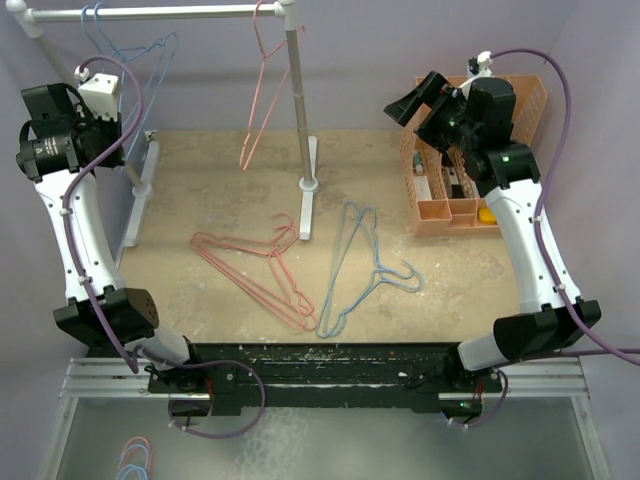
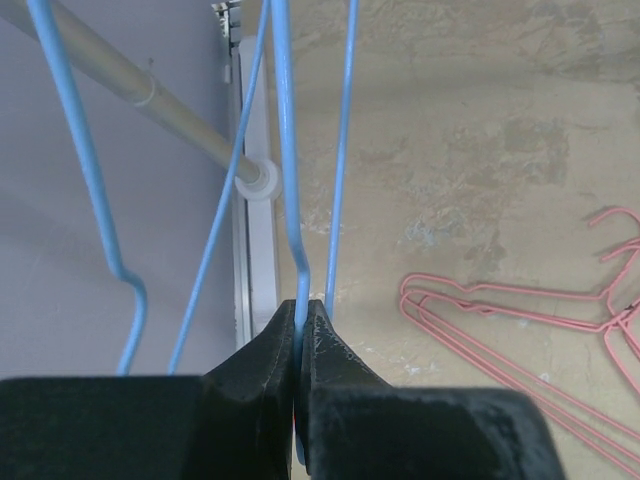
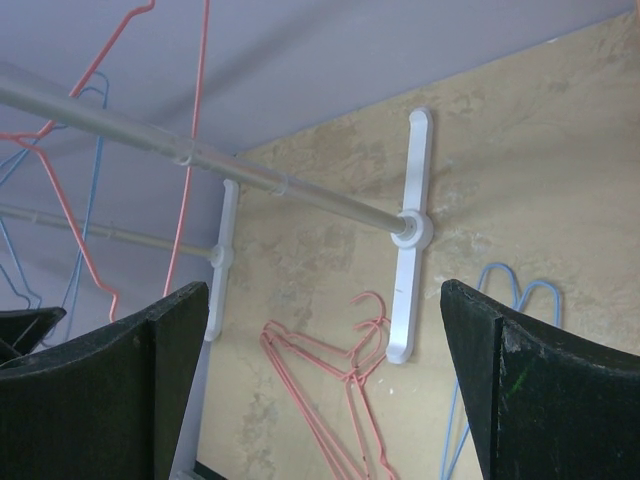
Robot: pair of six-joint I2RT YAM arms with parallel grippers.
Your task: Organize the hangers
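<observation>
My left gripper is shut on a light blue hanger that hangs from the white rack's top rail at the back left. A pink hanger hangs further right on the rail. Pink hangers lie on the table at centre left; they also show in the left wrist view and the right wrist view. Blue hangers lie beside them to the right. My right gripper is open and empty, raised at the back right.
The white pole rack has an upright with a foot at mid-table and another foot at the left. An orange slotted file holder stands at the back right. More hangers lie below the table's front edge.
</observation>
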